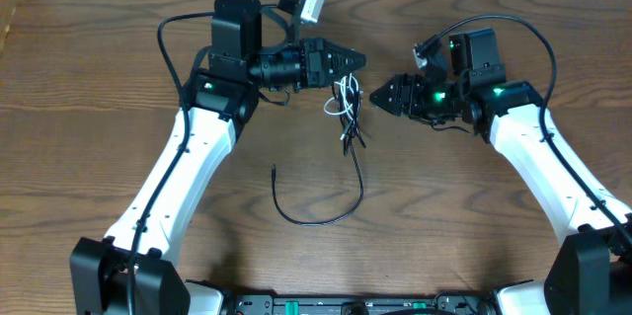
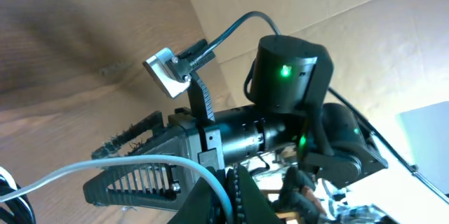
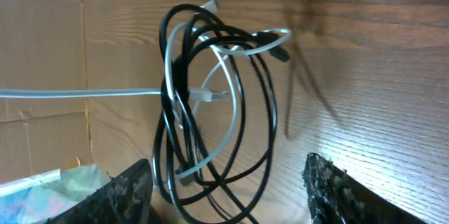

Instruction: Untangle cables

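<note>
- Gripping the white cord (image 3: 70,93), the left pincer (image 1: 357,60) is closed tight; in its wrist view the cord runs in from the side and disappears between its own dark jaws.
- The right pincer (image 3: 224,182) stands wide open and has hold of nothing, its two ribbed fingers (image 3: 340,189) far apart.
- The cables (image 3: 210,112) form a knot of black and white loops directly ahead of the right pincer. The lowest loops reach in between its open fingers, nearer one finger than the other. Whether they touch it cannot be told.
- From above, this bundle sits in the gap between the two pincer tips, just beside the left tip and near the right one.
- One straight, taut stretch of white cord leads from the knot sideways out of the right wrist view.
- Farther from both pincers, the black cord (image 1: 326,218) trails out of the bundle toward the robot's base. It lies in a wide open curl, its free end well apart from the knot.
- The bundle hangs over a dark wood-grain table (image 1: 99,58).
</note>
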Robot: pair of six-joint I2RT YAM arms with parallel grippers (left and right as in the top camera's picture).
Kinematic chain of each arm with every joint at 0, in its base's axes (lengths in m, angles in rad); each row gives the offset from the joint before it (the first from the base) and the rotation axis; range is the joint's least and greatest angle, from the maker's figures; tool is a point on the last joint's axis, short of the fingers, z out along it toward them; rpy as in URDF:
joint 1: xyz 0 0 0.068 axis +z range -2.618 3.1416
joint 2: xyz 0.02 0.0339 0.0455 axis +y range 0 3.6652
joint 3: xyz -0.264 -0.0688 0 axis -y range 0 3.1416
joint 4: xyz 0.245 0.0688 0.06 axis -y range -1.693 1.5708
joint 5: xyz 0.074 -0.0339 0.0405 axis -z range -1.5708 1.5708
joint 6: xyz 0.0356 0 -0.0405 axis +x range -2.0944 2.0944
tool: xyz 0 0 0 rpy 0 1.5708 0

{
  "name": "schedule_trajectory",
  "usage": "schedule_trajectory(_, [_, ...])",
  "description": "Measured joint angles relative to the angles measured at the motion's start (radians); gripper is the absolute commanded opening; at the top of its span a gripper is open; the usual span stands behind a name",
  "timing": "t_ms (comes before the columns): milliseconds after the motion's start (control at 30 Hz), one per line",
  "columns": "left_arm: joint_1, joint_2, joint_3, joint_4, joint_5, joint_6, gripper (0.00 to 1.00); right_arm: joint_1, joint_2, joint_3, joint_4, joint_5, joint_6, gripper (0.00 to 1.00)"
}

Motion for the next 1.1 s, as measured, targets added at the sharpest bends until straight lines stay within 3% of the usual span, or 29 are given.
schedule_trajectory(367, [0.040, 0.000, 0.000, 0.137, 0.055, -0.122, 0.07, 0.048, 0.000, 0.000, 0.069, -0.029, 0.017, 0.67])
schedule_trajectory(500, [0.039, 0.000, 0.000, 0.138, 0.064, -0.139, 0.07, 0.105, 0.012, 0.000, 0.143, 0.013, 0.101, 0.66])
schedule_trajectory(833, [0.039, 0.000, 0.000, 0.140, 0.068, -0.151, 0.08, 0.188, 0.165, 0.000, 0.348, 0.030, 0.257, 0.57])
schedule_trajectory(1100, [0.039, 0.000, 0.000, 0.142, 0.067, -0.174, 0.07, 0.192, 0.217, 0.000, 0.338, 0.056, 0.293, 0.43])
